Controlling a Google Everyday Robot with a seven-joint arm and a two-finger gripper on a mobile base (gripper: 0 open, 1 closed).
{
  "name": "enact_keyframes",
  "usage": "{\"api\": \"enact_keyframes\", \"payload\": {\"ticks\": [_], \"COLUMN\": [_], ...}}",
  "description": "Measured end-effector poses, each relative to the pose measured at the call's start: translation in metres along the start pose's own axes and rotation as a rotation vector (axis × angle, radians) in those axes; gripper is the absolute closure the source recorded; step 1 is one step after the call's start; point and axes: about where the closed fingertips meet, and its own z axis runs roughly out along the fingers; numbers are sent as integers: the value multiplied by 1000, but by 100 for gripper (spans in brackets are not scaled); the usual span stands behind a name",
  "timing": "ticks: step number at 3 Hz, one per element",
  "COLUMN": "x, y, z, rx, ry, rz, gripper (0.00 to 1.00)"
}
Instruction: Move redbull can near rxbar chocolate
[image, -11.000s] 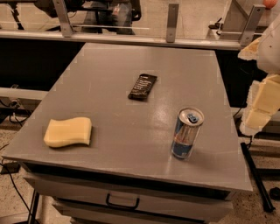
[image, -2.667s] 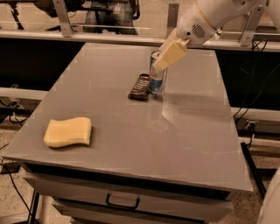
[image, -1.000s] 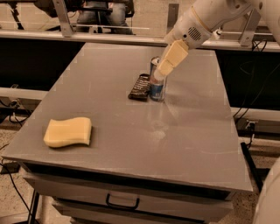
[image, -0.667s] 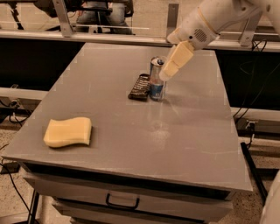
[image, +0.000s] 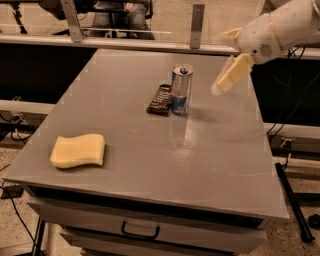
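The redbull can (image: 180, 90) stands upright on the grey table (image: 215, 160), just right of centre towards the back. The rxbar chocolate (image: 159, 99), a flat dark bar, lies right beside the can on its left, touching it or nearly so. My gripper (image: 223, 64) hangs in the air to the right of the can, a short way off and above the table top. It is open and empty, with one cream finger (image: 231, 75) pointing down and left towards the can.
A yellow sponge (image: 78, 150) lies near the table's front left corner. A drawer with a dark handle (image: 140, 232) sits under the front edge. A rail with posts (image: 197, 20) runs behind the table.
The can went from the front right to beside the dark bar. Over the last second my gripper drew back from it to the right.
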Motion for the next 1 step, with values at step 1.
{"api": "enact_keyframes", "payload": {"ticks": [1], "x": [4], "y": [0], "z": [-3], "rx": [4], "ry": [-8], "rz": [-20], "gripper": [0]}}
